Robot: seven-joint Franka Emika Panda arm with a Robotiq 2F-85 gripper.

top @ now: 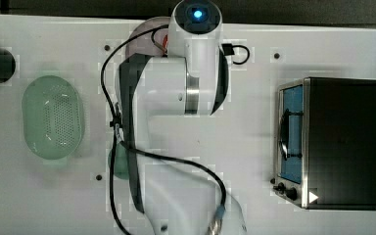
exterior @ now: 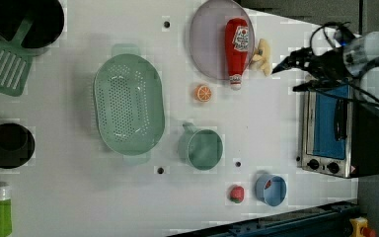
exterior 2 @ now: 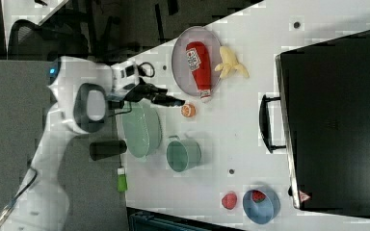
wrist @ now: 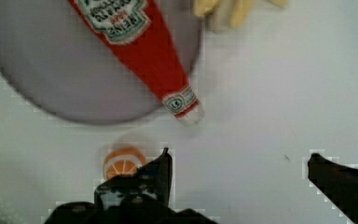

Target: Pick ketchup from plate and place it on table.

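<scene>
Bright, even overhead light, soft faint shadows on the white table (exterior: 276,123); all views blocky and slightly blurred.

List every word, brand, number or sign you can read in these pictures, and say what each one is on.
"HEINZ": on the label of the ketchup bottle lying on the plate, readable in the wrist view; the smaller lines on that label are too blurred to read.
Neck band of the bottle: a mark, too small to read.
Small red-and-white triangle sign on the toaster oven's front corner: no readable text.

Glossy red plastic ketchup (wrist: 156,65) with paper-like label; matt mauve-grey plate (wrist: 60,70); smooth white tabletop (wrist: 270,93); perforated green plastic basket (exterior: 128,111); brushed-metal oven (exterior: 325,131).
</scene>
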